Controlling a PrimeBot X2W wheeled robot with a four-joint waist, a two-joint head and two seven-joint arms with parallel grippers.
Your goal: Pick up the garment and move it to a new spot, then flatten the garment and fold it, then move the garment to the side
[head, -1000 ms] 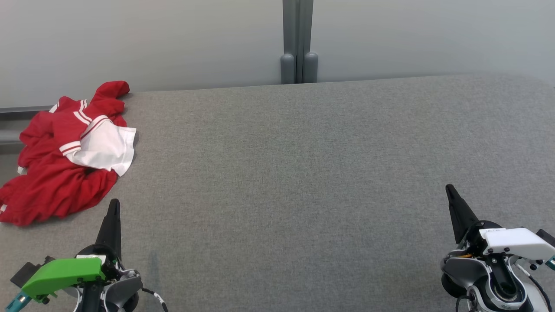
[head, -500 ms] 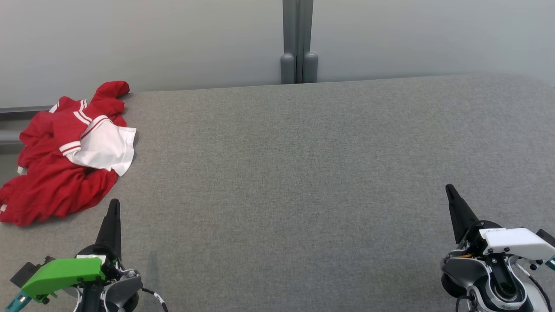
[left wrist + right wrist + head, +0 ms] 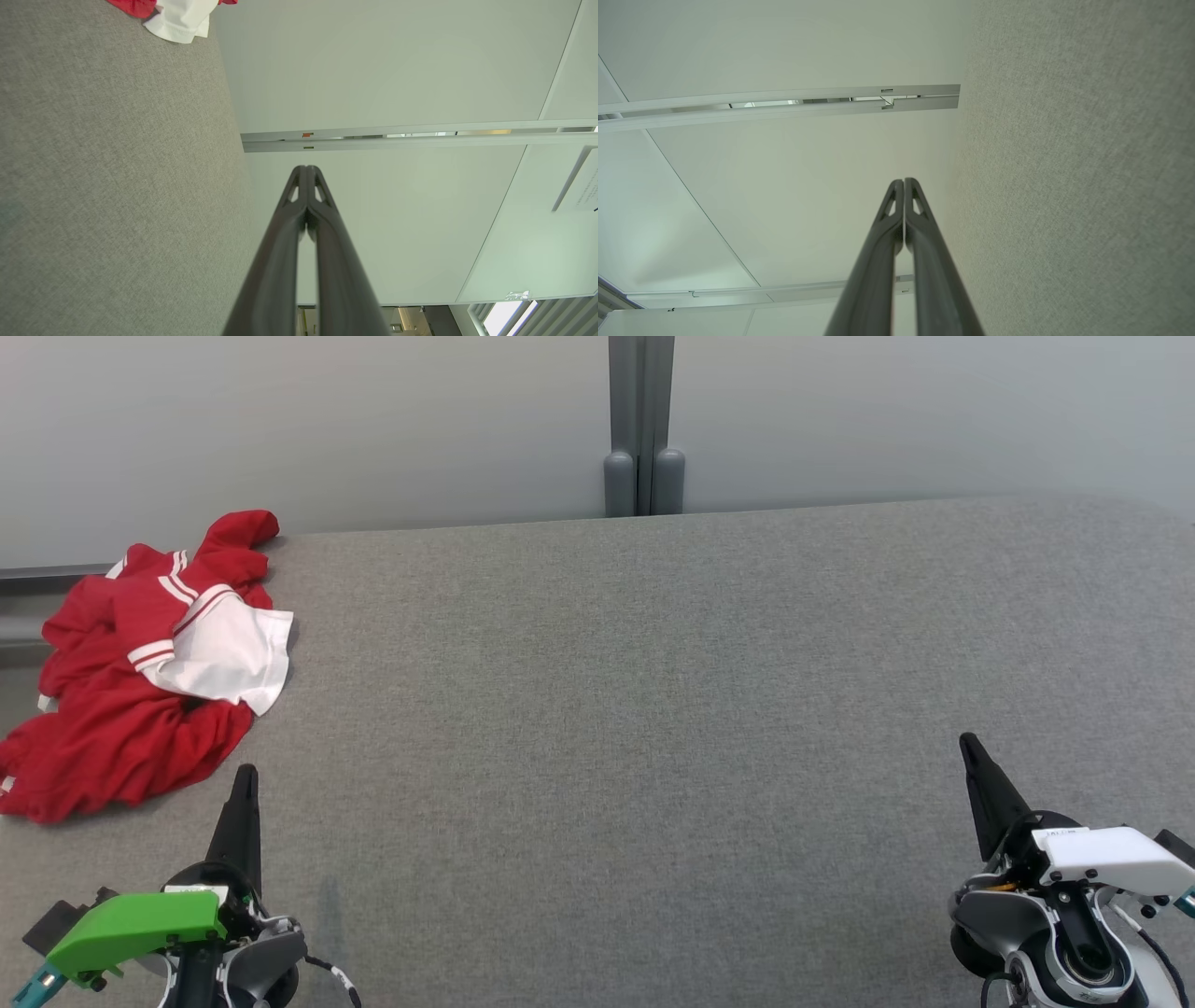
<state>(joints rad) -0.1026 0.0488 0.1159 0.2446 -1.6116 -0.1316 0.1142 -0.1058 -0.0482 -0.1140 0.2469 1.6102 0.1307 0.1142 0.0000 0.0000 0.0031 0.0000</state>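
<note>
Garment (image 3: 121,709) crumpled on table (image 3: 635,709), just beyond L pincer (image 3: 246,779) tip, bit left, not touching. R pincer (image 3: 969,747) well apart. Both clenched, empty.

Worktop (image 3: 653,709): grey woven cloth covering, matt, fine even weave, slightly rough in the wrist views.
Garment (image 3: 112,728): soft red cloth, matt, crumpled into folds; one white cloth panel (image 3: 229,658) with red stripes and a stitched hem.
Left gripper (image 3: 245,775), right gripper (image 3: 966,742): dark fingers that look like moulded plastic, smooth, with a faint sheen along the edges.
Green cover (image 3: 131,924): smooth plastic, satin finish.
White cover (image 3: 1111,859): smooth plastic, satin finish.
Wall panels (image 3: 327,420): pale, smooth, matt.
Post (image 3: 640,420): grey, smooth, looks like painted metal, low gloss.
</note>
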